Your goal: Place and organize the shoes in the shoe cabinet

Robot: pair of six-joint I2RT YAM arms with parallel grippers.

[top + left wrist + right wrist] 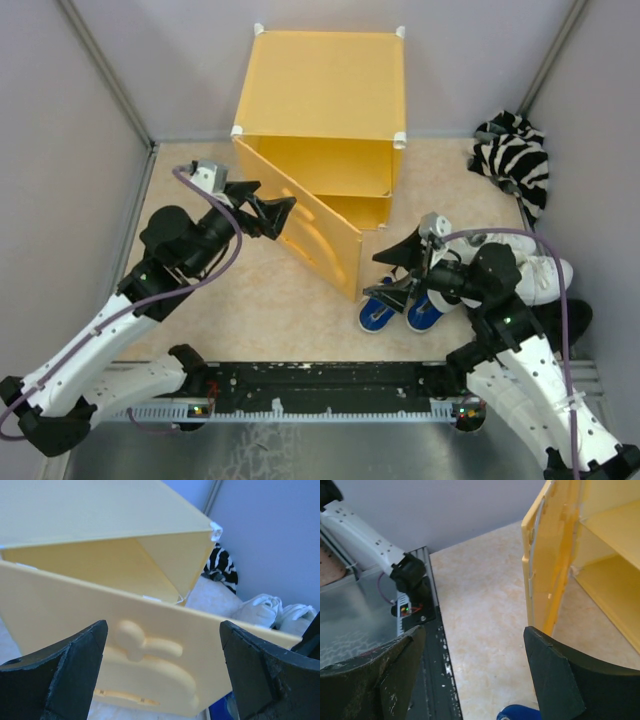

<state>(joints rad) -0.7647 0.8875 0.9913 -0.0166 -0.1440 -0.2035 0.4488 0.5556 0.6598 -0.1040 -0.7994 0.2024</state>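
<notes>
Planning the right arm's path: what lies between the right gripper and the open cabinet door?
Only bare floor separates the right gripper and cabinet door, clearest in the right wrist view.

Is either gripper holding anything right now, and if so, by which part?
Nothing is held. The left gripper is open by the shoe cabinet's door; the right gripper is open above the blue shoes.

1 cabinet [320, 80], 2 blue shoes [378, 316], approx 2 white shoes [548, 272]
</notes>
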